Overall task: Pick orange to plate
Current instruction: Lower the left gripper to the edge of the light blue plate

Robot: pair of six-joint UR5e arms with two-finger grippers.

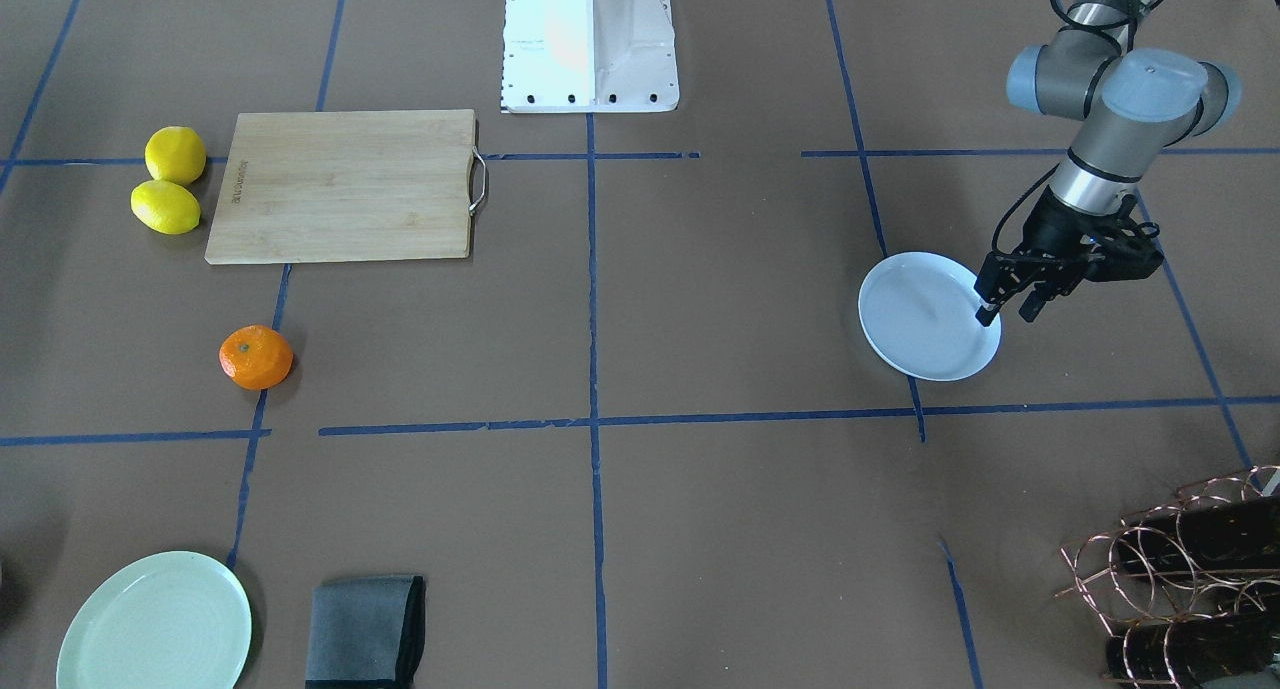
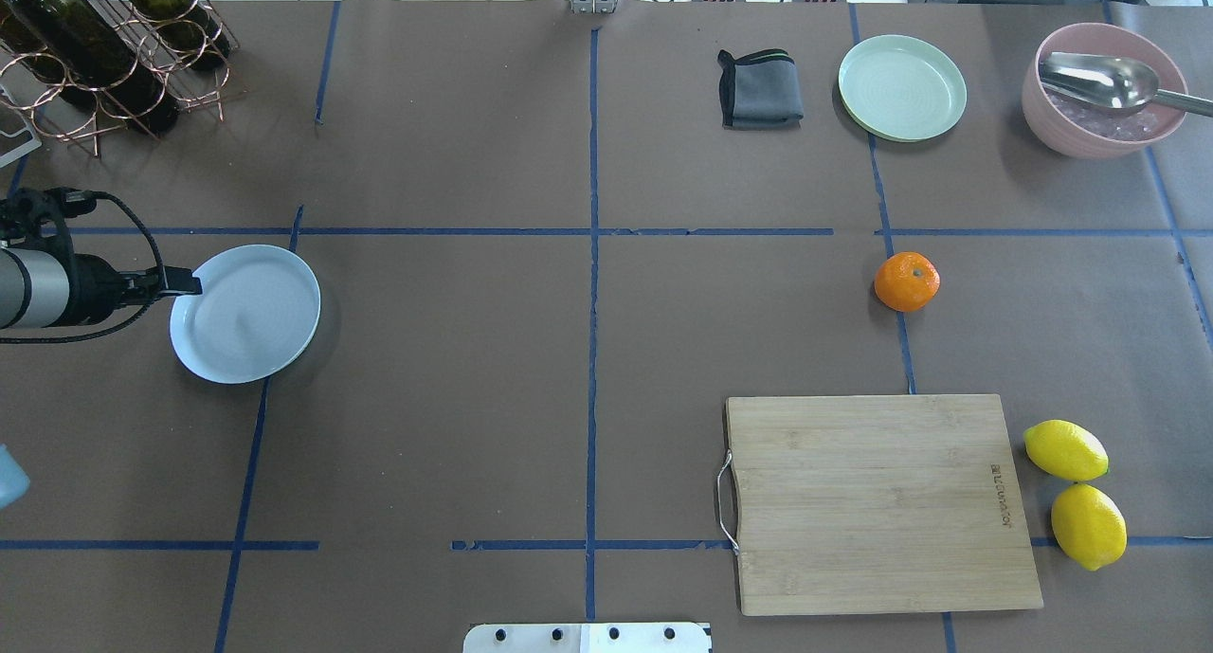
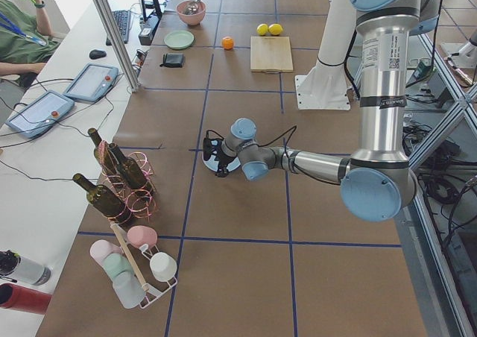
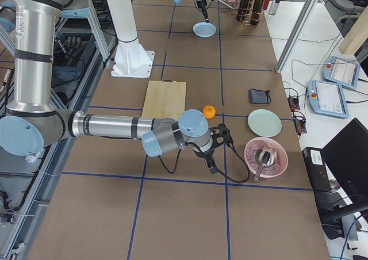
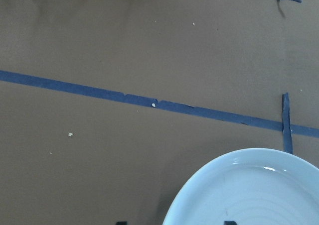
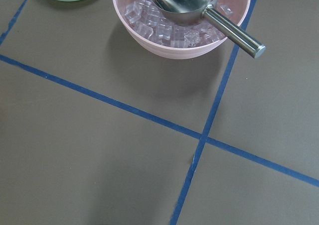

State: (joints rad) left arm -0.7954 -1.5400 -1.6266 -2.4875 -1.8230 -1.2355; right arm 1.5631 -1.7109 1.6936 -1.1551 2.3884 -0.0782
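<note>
The orange (image 2: 907, 281) sits alone on the brown table, on a blue tape line, between the green plate and the cutting board; it also shows as the orange (image 1: 256, 357). Far across the table lies the pale blue-white plate (image 2: 246, 312), empty. My left gripper (image 1: 1010, 314) hangs open at the plate's (image 1: 925, 319) outer edge, one finger over its inside and one outside the rim. In the left wrist view the plate (image 5: 249, 195) fills the lower right. My right gripper (image 4: 211, 167) shows only in the exterior right view, near the pink bowl; it is wide open.
A wooden cutting board (image 2: 877, 501) lies with two lemons (image 2: 1076, 492) beside it. At the far side are a pale green plate (image 2: 902, 87), a folded grey cloth (image 2: 758, 89) and a pink bowl (image 2: 1099, 89) of ice with a metal scoop. A copper rack (image 2: 104, 56) of bottles stands beyond the blue-white plate.
</note>
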